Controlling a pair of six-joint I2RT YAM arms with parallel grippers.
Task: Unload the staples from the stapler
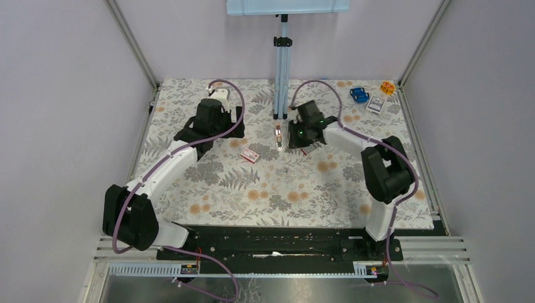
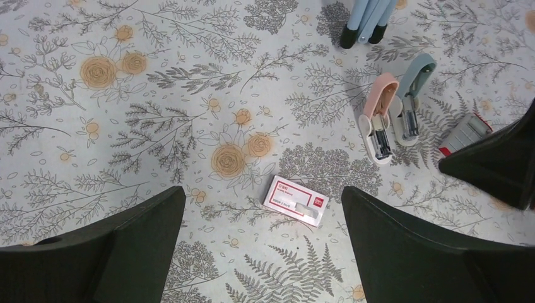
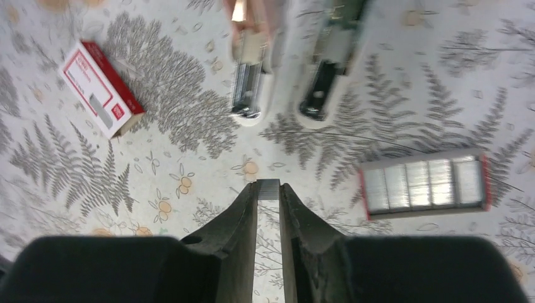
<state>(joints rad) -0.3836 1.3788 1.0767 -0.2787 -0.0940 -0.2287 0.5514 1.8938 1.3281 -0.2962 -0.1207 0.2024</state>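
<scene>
My right gripper [image 3: 269, 189] is shut on the staples [image 3: 269, 186], a tiny silvery strip pinched between its fingertips a little above the mat. Just beyond it lie two mini staplers swung open, a pink one [image 3: 251, 69] and a blue-grey one [image 3: 329, 66]. They also show in the left wrist view, pink [image 2: 378, 120] and blue-grey [image 2: 411, 101]. In the top view the right gripper [image 1: 291, 136] hovers beside the staplers [image 1: 278, 136]. My left gripper [image 2: 262, 189] is open and empty, high above a closed red-and-white staple box [image 2: 296, 201].
An open red tray of staple strips [image 3: 424, 184] lies right of the right gripper. The closed box [image 1: 250, 155] sits mid-mat. A blue stand pole [image 1: 282, 69] rises behind the staplers. Small blue [image 1: 359, 95] and orange [image 1: 387, 87] items and a small box [image 1: 375, 105] sit at back right.
</scene>
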